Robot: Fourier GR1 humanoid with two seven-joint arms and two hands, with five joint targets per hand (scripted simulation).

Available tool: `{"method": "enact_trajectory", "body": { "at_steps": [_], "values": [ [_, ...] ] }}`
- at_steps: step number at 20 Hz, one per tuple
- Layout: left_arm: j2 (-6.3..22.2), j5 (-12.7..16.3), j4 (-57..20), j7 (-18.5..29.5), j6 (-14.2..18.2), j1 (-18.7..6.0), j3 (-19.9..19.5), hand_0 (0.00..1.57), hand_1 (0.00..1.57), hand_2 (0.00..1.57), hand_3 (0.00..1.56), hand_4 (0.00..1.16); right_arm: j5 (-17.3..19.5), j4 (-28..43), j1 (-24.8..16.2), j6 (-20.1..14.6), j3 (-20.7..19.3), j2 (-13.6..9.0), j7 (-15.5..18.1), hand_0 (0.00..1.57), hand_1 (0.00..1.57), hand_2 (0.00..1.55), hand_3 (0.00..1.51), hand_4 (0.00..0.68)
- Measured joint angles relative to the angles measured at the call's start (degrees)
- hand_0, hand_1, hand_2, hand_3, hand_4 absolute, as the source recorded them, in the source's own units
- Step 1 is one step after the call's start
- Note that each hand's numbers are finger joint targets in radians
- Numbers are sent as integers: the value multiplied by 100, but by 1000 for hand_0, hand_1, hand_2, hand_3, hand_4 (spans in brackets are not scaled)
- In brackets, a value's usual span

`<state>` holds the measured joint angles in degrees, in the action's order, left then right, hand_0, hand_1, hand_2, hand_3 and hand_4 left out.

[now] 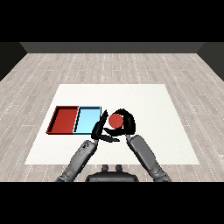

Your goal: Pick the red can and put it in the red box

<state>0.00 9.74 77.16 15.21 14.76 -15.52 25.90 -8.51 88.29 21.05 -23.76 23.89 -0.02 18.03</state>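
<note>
The red can [115, 120] is held up in my right hand just right of the light blue tray [87, 119], seen from above as a red disc. My right hand [129, 122] curls round the can from its right and far side. My left hand [99, 129] is close on the can's left, between it and the blue tray, with fingers stretched out and relaxed; whether they touch the can is not visible. The red tray [64, 119] lies left of the blue one, with nothing in it.
The two trays lie side by side on the left half of the white table [144, 100]. Wooden floor surrounds the table on all sides.
</note>
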Motion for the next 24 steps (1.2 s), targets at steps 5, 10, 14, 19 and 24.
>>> {"method": "enact_trajectory", "body": {
  "at_steps": [5,10,14,19,24],
  "values": [
    [0,172,-82,15,168,-143,247,0,0,0,0,0,-248,56,27,-90,180,0,34,1515,1515,1457,1416,660],
    [0,481,-458,212,172,-363,320,0,0,0,0,0,-468,-13,99,-272,434,0,209,1526,1526,1463,1422,659],
    [0,571,-352,137,234,-412,429,0,0,0,0,0,-514,-36,154,-417,568,-8,192,1521,1521,1456,1403,648],
    [74,681,-336,118,447,-455,407,0,0,0,0,821,-653,-334,519,-628,648,-43,200,1534,1534,1468,1405,649],
    [26,1081,-572,281,1165,-572,490,1571,1571,1561,1478,1121,-697,-453,564,-606,681,-16,278,1498,1498,1449,1391,652]
  ]
}}
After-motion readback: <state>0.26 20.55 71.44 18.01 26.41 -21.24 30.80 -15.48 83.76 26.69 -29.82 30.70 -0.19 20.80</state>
